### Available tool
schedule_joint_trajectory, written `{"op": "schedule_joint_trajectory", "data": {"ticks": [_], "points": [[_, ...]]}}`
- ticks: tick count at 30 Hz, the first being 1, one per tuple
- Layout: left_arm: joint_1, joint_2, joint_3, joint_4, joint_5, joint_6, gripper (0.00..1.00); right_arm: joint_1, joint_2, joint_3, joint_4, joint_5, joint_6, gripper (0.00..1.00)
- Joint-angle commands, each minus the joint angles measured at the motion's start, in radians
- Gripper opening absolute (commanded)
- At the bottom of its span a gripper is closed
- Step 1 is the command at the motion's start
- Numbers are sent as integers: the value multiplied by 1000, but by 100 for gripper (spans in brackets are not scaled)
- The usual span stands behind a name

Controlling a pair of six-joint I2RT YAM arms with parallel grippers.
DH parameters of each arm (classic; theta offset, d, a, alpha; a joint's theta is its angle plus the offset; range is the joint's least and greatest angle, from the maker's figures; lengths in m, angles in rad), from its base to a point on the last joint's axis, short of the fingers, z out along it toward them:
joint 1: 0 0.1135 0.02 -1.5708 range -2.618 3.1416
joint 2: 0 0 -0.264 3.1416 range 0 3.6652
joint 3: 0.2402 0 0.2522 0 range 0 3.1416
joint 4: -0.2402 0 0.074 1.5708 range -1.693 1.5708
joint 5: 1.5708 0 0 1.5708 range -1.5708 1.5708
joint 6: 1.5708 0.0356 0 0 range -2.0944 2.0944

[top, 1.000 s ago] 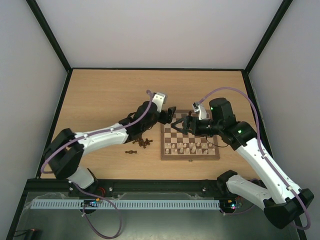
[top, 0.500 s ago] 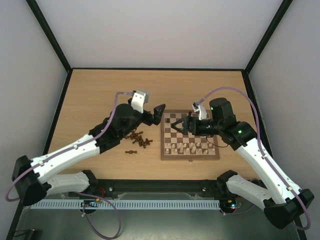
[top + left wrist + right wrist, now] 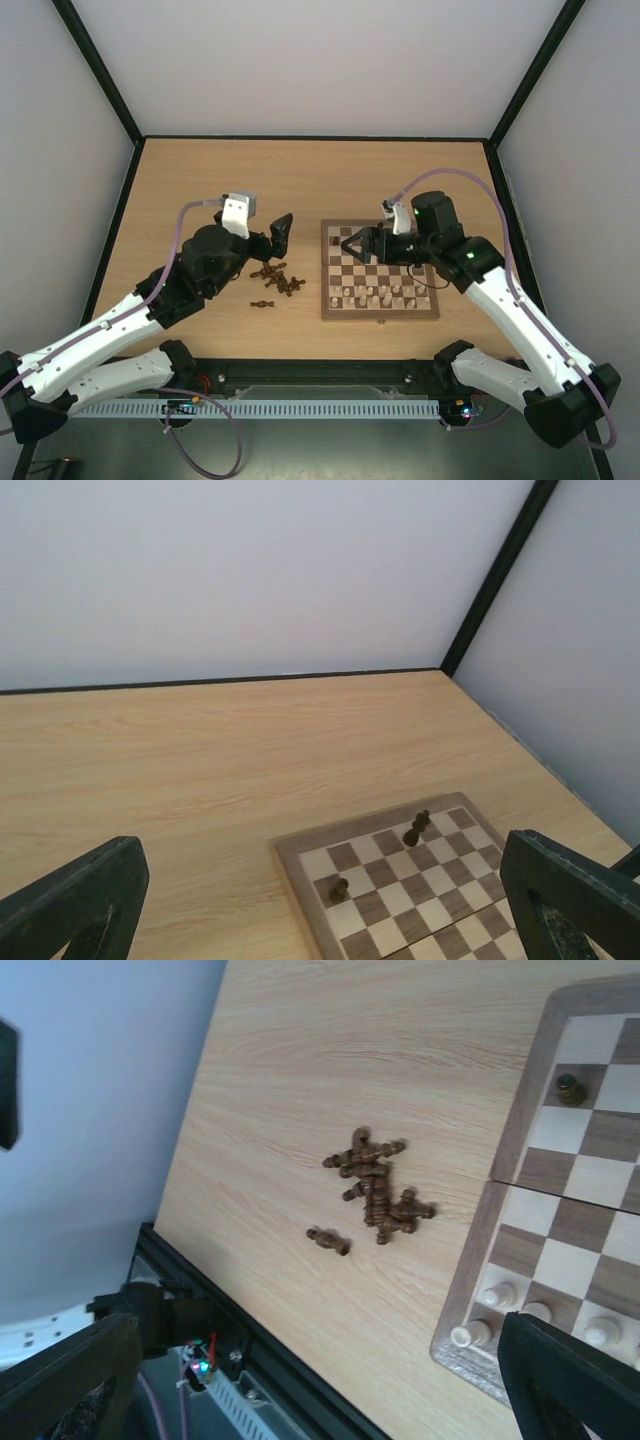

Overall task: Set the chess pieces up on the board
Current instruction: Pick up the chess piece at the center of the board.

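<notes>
Chess pieces, dark brown wood (image 3: 277, 281), lay heaped on the table (image 3: 200, 180) just left of your square checkered wooden board (image 3: 380, 314). Pale cream ones (image 3: 375, 293) stood along its near rows. Your left gripper (image 3: 279, 232) hung wide open and empty by the heap's far side. Your right gripper (image 3: 351, 244) gaped empty over the board's far-left squares.

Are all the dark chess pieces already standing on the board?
No, a heap of dark pieces lies on the table beside the board.
</notes>
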Motion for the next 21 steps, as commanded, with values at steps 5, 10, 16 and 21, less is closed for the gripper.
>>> {"op": "schedule_joint_trajectory", "data": {"ticks": [5, 10, 16, 21], "points": [[-2, -78, -5, -126, -95, -128, 100, 72, 192, 63, 61, 92, -19, 72], [4, -135, -47, -156, -127, -201, 100, 230, 382, 171, 47, 206, -38, 55], [7, -228, -87, -206, -150, -276, 100, 357, 590, 306, -13, 329, -78, 38], [7, -364, -125, -240, -160, -323, 99, 433, 703, 319, 15, 334, -90, 34]]}}
